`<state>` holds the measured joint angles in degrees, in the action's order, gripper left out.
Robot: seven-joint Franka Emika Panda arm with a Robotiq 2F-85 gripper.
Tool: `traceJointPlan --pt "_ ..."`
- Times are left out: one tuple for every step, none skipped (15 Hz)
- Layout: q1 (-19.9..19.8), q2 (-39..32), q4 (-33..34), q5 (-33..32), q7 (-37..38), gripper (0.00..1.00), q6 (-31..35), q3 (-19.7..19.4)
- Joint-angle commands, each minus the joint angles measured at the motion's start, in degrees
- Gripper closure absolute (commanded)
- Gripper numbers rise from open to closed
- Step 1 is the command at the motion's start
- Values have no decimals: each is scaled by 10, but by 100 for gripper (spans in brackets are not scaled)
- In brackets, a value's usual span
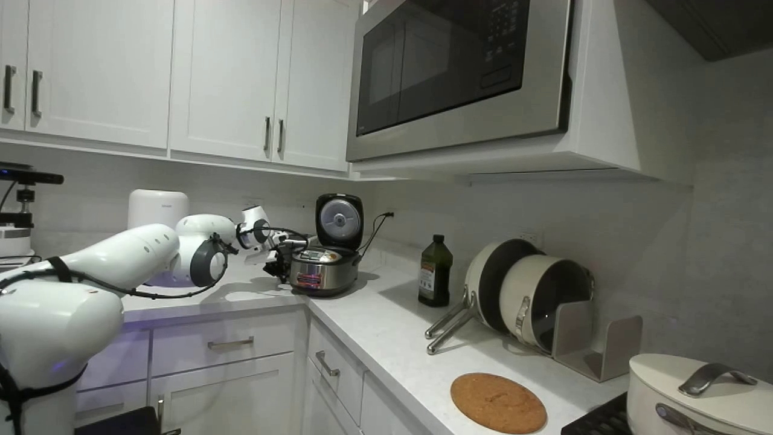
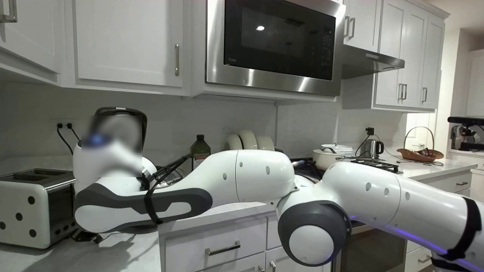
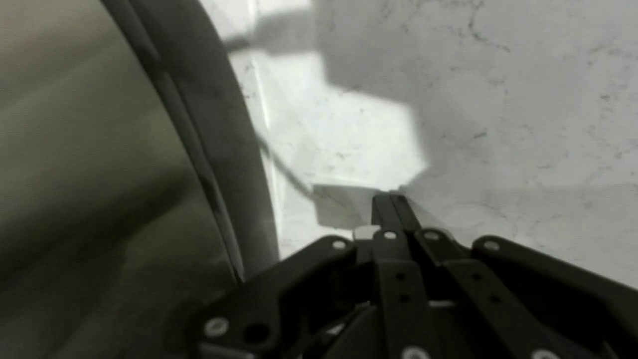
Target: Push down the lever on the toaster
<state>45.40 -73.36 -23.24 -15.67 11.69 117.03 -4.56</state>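
At the left of an exterior view stands the toaster (image 2: 23, 211), a box with a white, black-dotted side, slots in its metallic top and a dark end panel. The arm partly covers that end, and I cannot make out the lever. Black parts of my gripper (image 2: 87, 236) show low beside the end panel; whether they touch it I cannot tell. In the wrist view the gripper (image 3: 391, 197) points at the pale counter, its fingertips pressed together with nothing between them. Elsewhere the gripper (image 1: 276, 267) appears close to the rice cooker, where the toaster cannot be made out.
The rice cooker (image 1: 326, 272) has its lid up. A curved grey metal body (image 3: 99, 164), probably this cooker, fills the wrist view's left. A white cylinder (image 1: 158, 206) stands behind the arm. A green bottle (image 1: 435, 272) and racked pans (image 1: 513, 290) stand along the wall.
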Motion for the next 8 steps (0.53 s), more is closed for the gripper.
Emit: traceJointPlan --pt "5 40 -23 13 15 100 -15 9" --pt "7 49 -22 15 19 100 -24 11" --pt "9 57 -22 16 22 100 -28 13" --pt "14 67 -20 13 31 100 -36 11" --pt "20 79 -19 10 43 100 -48 7" --pt "27 92 -19 5 56 100 -63 3" --pt "35 104 -20 0 68 100 -78 -2" --pt "42 117 -21 -3 78 100 -97 -5"
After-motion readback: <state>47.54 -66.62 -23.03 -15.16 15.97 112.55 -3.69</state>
